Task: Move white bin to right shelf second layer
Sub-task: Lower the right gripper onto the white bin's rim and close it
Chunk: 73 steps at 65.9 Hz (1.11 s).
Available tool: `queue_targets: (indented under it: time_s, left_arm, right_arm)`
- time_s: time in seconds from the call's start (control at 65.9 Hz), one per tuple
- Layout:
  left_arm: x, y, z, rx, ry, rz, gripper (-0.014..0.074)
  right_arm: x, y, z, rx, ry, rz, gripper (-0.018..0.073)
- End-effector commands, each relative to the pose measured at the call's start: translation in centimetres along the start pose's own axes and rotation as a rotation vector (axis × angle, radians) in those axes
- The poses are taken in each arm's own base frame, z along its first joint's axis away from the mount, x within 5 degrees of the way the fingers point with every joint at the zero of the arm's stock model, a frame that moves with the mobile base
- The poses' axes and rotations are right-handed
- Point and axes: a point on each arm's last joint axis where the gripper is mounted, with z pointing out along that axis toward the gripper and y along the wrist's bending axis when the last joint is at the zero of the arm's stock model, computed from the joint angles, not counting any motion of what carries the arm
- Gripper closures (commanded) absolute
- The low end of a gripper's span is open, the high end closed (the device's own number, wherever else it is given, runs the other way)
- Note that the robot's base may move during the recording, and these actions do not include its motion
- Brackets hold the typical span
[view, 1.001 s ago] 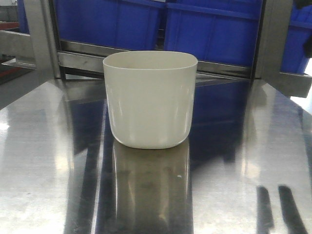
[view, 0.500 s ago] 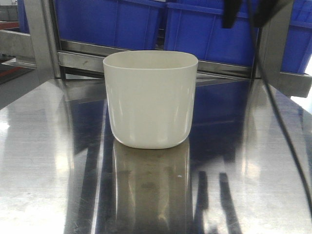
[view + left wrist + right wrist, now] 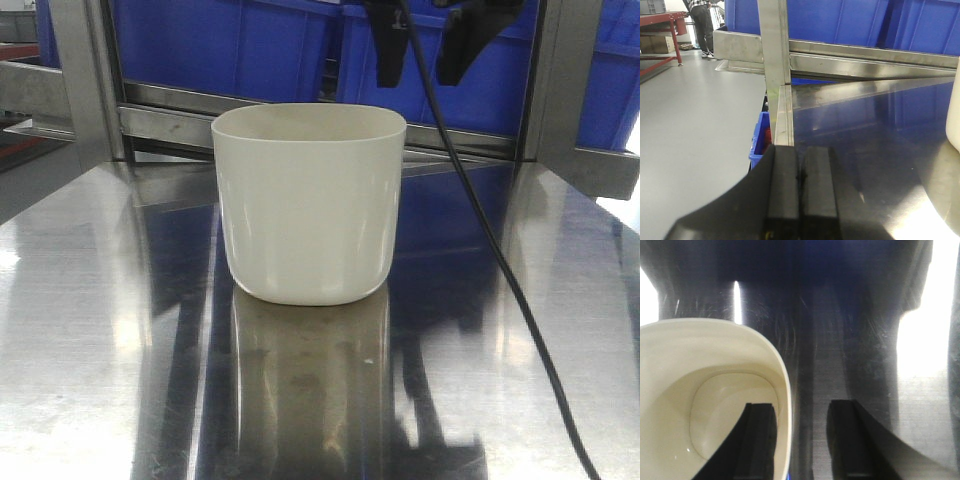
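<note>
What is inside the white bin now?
The white bin looks empty: bare, glossy floor and walls. One finger of the open right gripper hangs over it and hides part of the floor.

White bin stands upright at the centre of the shiny steel tabletop, right gripper above its right rim (two black fingers apart, clear of the bin), black cable trailing to the lower right, blue crates behind.

Shiny steel tabletop carries white bin; bin upright, near centre, mirrored beneath.
</note>
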Motion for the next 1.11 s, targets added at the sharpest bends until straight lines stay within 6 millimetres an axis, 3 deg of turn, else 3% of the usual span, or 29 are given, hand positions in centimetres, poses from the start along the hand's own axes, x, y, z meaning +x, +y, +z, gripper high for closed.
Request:
queue_targets:
  time_s: [0.0,0.318,0.531,1.092]
  left_arm:
    - [0.4,0.0,0.1,0.003,-0.065,-0.003,0.0512]
    - [0.4,0.0,0.1,0.003,-0.065,-0.003,0.0512]
    - [0.4,0.0,0.1,0.003,-0.065,-0.003,0.0512]
    - [0.4,0.0,0.1,0.003,-0.065,-0.003,0.0512]
  right_arm:
    - [-1.6,0.1,-1.7,-0.036,-0.081,-0.007,0.0197]
    - [-1.0,0.7,0.5,-0.02,-0.02,0.001,0.0197]
    - [-1.4,-0.1,2.4,0.014,0.01,-0.042,0.0197]
    - [-1.0,0.2,4.0,-0.014,0.07,-0.031,0.0199]
